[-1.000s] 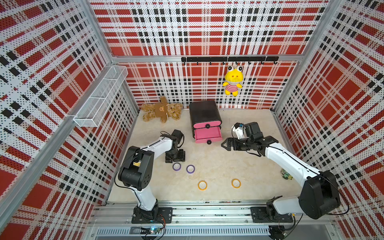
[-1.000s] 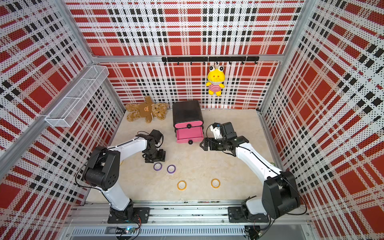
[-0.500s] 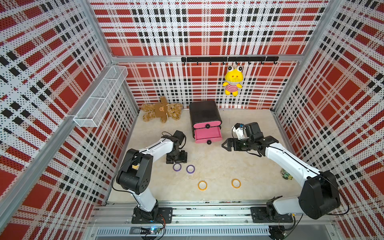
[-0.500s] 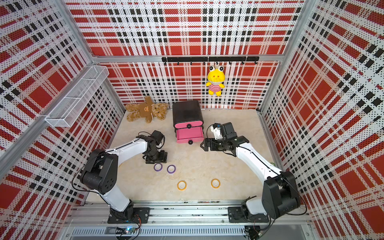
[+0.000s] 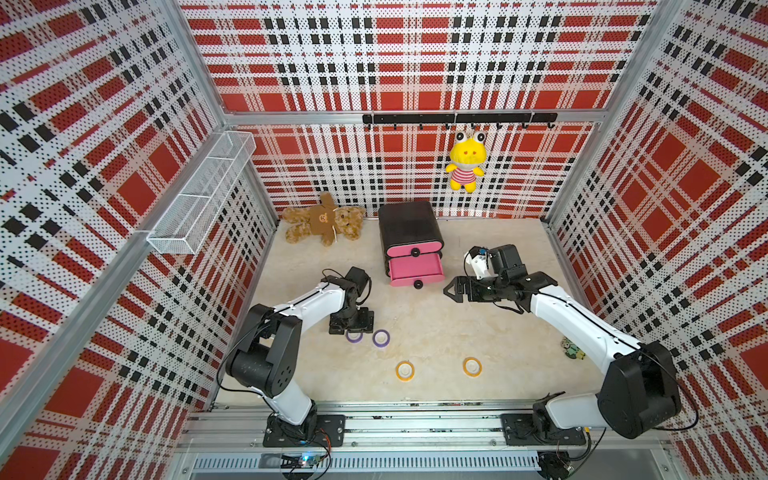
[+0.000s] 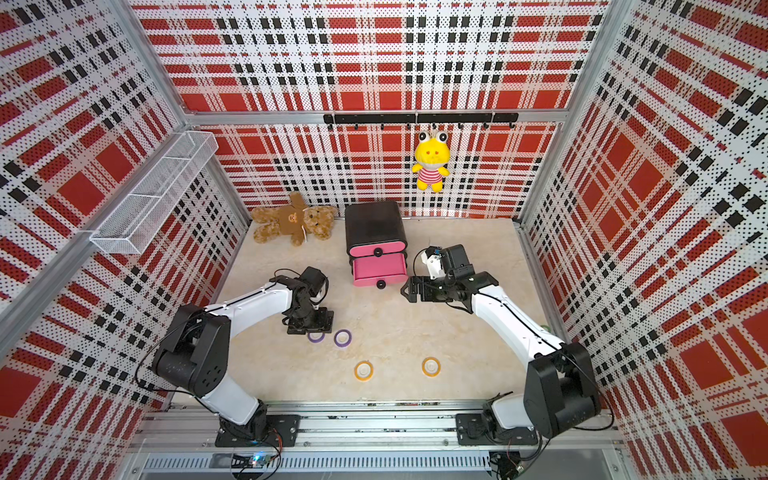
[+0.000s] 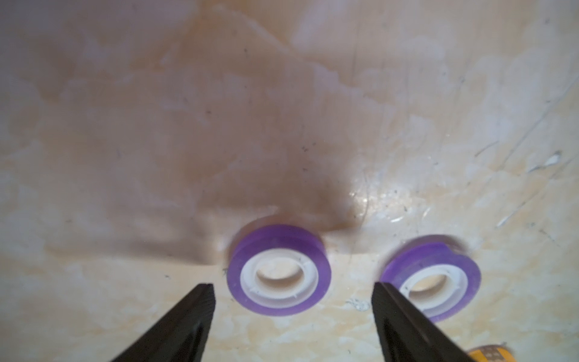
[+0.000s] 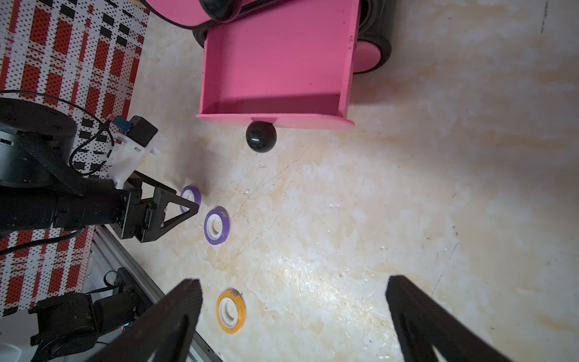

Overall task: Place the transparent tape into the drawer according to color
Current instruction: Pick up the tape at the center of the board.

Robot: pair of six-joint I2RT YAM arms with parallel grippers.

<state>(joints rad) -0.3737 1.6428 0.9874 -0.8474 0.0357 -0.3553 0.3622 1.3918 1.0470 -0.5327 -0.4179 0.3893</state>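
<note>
Jaws apart, left gripper [image 7: 292, 285] half hiding purple tape [image 5: 354, 339], apparently untouched

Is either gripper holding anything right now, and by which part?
Nothing is held. The left gripper has its jaws open just short of a purple tape ring lying flat, not touching it; the right gripper is open and empty.

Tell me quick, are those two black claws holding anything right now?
Left gripper: open, empty, close to a purple tape ring with a white core.
Right gripper: open, empty.
</note>
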